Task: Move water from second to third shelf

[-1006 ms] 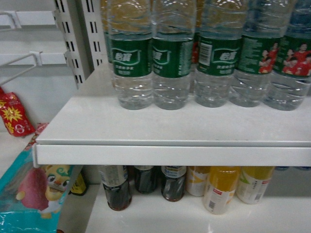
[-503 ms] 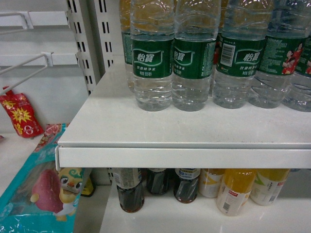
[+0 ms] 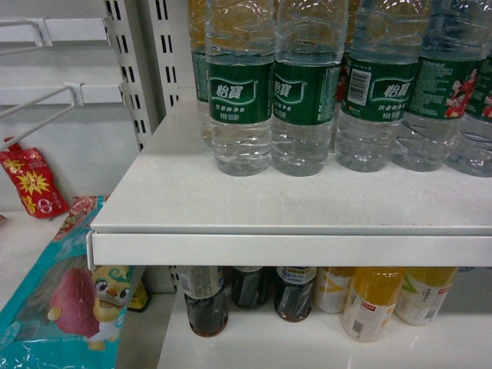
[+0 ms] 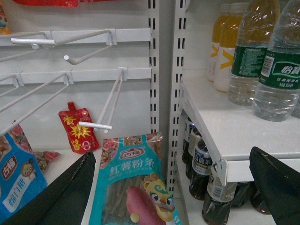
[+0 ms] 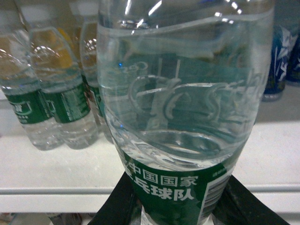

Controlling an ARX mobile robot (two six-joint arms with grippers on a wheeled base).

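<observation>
The water point(image 5: 183, 108) fills almost the whole right wrist view, a clear ribbed bottle with its green label low in the frame showing white Chinese text, and the right gripper point(image 5: 176, 201) has it pinched, one dark finger point(image 5: 115, 204) on each side of the label. It's up in front of a white shelf point(image 5: 61, 173) where more green-labelled water bottles point(image 5: 47, 101) stand in a row at the left. I can't spot the held bottle or that gripper in the head view, so exactly where it sits along the shelf edge is hard to say. The head view shows a row of the same water bottles point(image 3: 240, 92) standing at the back of a white shelf board point(image 3: 254, 207), with dark tea bottles point(image 3: 206, 300) and yellow juice bottles point(image 3: 369, 304) on the shelf below. Off to the left there's a teal snack bag point(image 3: 65, 307) with a cartoon sweet potato and a small red pouch point(image 3: 31, 181) under white peg hooks point(image 3: 42, 104). The left gripper point(image 4: 164, 197) hangs by the shelf's left end with its dark fingers point(image 4: 56, 197) spread wide apart, gripping nothing, and the snack bag shows between them.
</observation>
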